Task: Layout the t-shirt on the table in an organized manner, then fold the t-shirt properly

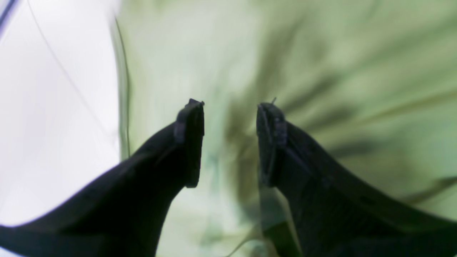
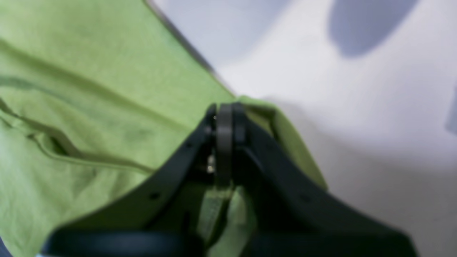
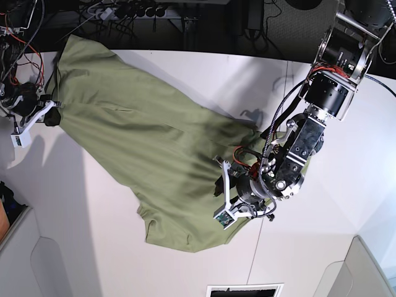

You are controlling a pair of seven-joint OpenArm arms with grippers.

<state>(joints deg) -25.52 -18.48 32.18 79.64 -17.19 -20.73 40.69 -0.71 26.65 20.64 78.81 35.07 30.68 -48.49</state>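
The olive-green t-shirt (image 3: 142, 142) lies rumpled in a diagonal band across the white table (image 3: 74, 204), from the far left corner toward the front middle. My right gripper (image 3: 54, 116) sits at the shirt's left edge. In the right wrist view the right gripper (image 2: 225, 107) is shut on a fold of the t-shirt (image 2: 89, 89). My left gripper (image 3: 219, 185) hovers over the shirt's right end. Seen from the left wrist, the left gripper (image 1: 231, 105) is open, with blurred t-shirt (image 1: 321, 71) fabric beneath and nothing between its fingers.
Cables and electronics (image 3: 18, 37) crowd the far left corner and the back edge. A thin dark seam (image 3: 257, 260) runs across the tabletop near the front. A dark opening (image 3: 244, 291) sits at the front edge. Bare table (image 1: 53, 107) shows right of the left gripper.
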